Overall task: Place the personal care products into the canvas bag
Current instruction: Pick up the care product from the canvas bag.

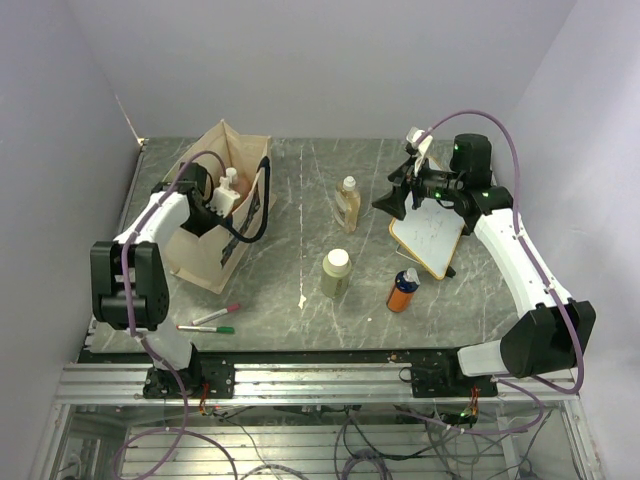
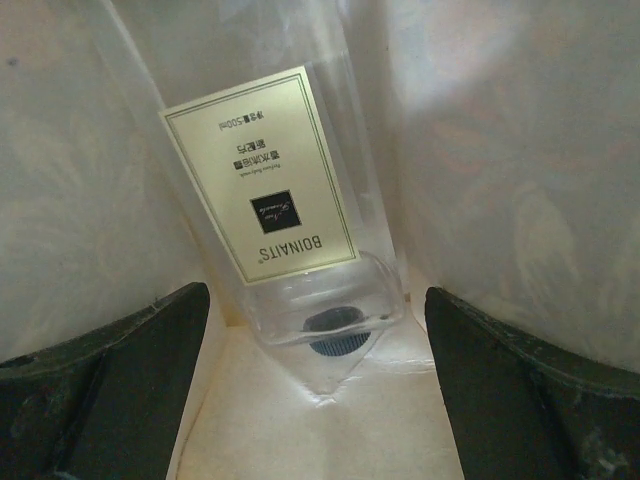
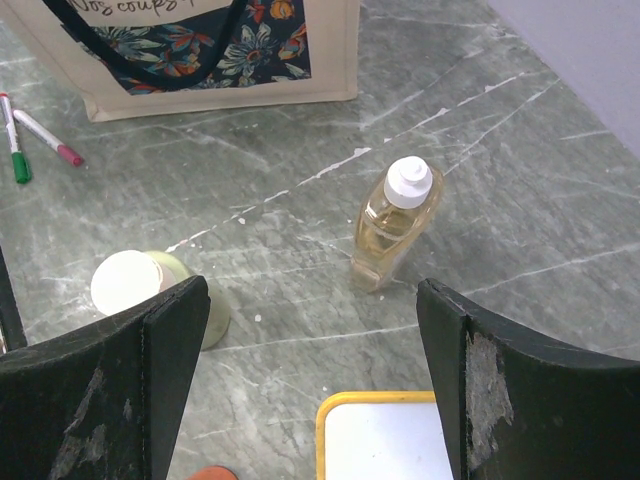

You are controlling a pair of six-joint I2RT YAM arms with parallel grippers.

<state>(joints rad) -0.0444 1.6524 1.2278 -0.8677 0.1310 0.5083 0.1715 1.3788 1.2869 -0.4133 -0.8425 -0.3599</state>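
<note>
Two in, by our count: the clear bottle [image 2: 290, 200] lies inside the canvas bag [image 1: 205, 255] at the rear left corner of the worktop [image 1: 300, 170], and the pink bottle [image 1: 228, 192] shows at the bag's mouth. Our left gripper [image 2: 315, 298] hangs in there, fingers spread wide, gripping nothing. Three to go: the amber bottle [image 1: 348, 203] rear of centre, the pale green bottle [image 1: 336, 274] mid-worktop, and the orange bottle [image 1: 403, 292] right of it, nearer the front edge. Our right gripper [image 3: 312, 292], wide apart and empty, hovers to the right of the amber one. Grey veined stone underfoot, pale walls around.
</note>
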